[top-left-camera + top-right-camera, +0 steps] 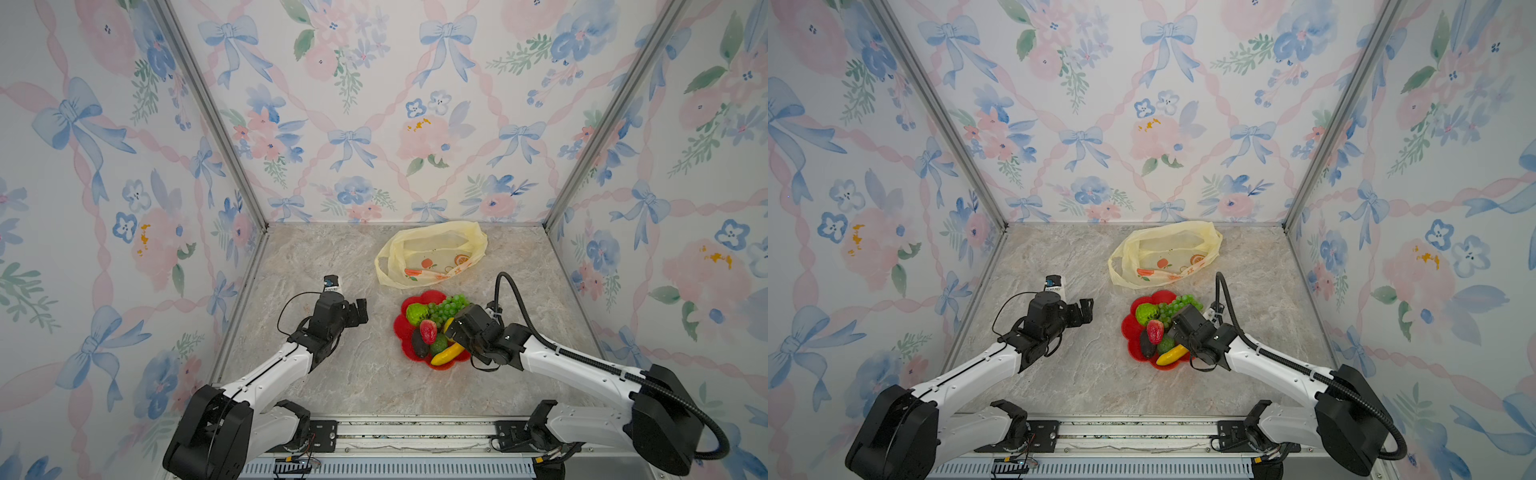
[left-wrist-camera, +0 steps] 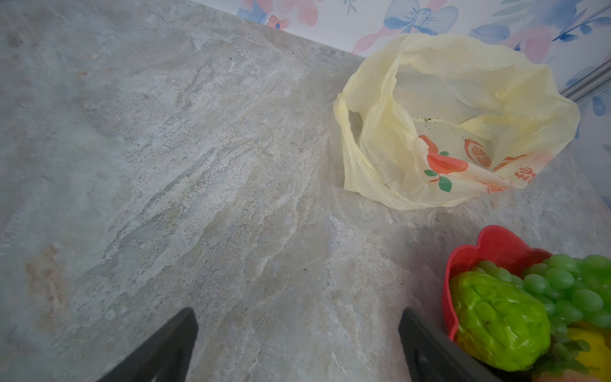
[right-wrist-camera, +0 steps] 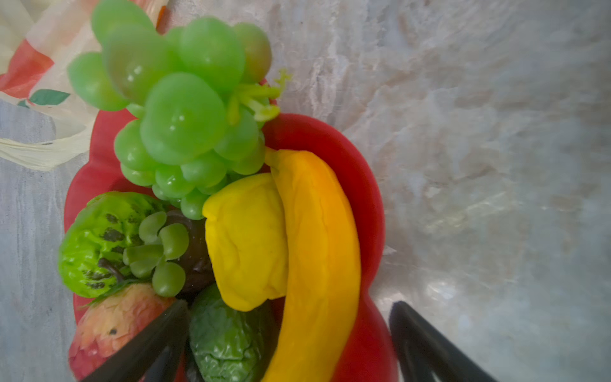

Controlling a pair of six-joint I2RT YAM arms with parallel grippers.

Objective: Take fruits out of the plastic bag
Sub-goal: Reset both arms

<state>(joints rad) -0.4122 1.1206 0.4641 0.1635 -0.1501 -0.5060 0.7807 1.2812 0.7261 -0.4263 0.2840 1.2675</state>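
We find the plastic bag (image 1: 430, 241) lying slack on the desk (image 1: 332, 374), right of centre in both top views and just above the red plate (image 1: 432, 296). Its mouth gapes towards us. Inside we make out only printed pictures and a few dark specks, though a fold might hide something small.

The fruits are heaped on the plate: grapes (image 1: 449, 307), a banana (image 1: 446, 354), a strawberry (image 1: 428, 331), an avocado (image 1: 419, 344), a lemon (image 3: 246, 241) and two bumpy green fruits (image 1: 417, 313). We judge the emptying finished, or nearly so.

The left fingers (image 2: 172, 344) are spread wide over bare desk at centre left, pinching nothing. The right fingers (image 3: 155, 337) are equally spread, hovering over the lower right of the plate and holding nothing.

We expect the bag to be feather-light, limp and slippery, collapsing under any push. The twisted handle loop (image 1: 384, 266) at its left end looks like the best place to pinch.

The fruits look light and a little squashy. We would take the banana across its middle and the grapes around the body of the bunch. The rounder ones may roll, so we would close on their widest part.
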